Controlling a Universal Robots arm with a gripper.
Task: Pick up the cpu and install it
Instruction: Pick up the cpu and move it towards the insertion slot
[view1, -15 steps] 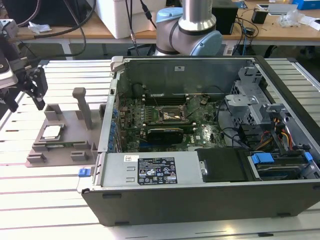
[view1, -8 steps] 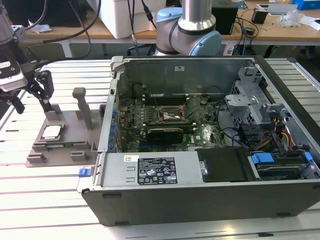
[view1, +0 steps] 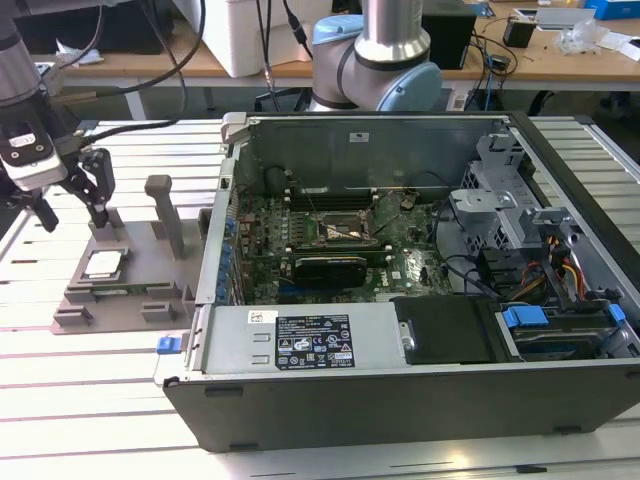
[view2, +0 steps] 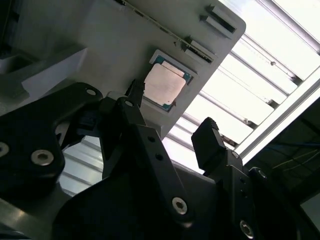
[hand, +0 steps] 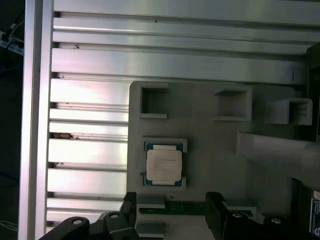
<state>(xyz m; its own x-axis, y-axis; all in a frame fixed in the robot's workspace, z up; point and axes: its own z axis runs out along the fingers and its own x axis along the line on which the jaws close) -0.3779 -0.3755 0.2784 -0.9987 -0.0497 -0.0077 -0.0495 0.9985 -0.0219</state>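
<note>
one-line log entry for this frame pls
tool: open, empty, over grey tray | cpu: flat in tray pocket, not gripped | install: not yet done

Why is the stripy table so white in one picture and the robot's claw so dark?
In the second wrist view, light glares off the table slats, so the gripper looks nearly black; in the first wrist view the cpu is evenly lit.
</note>
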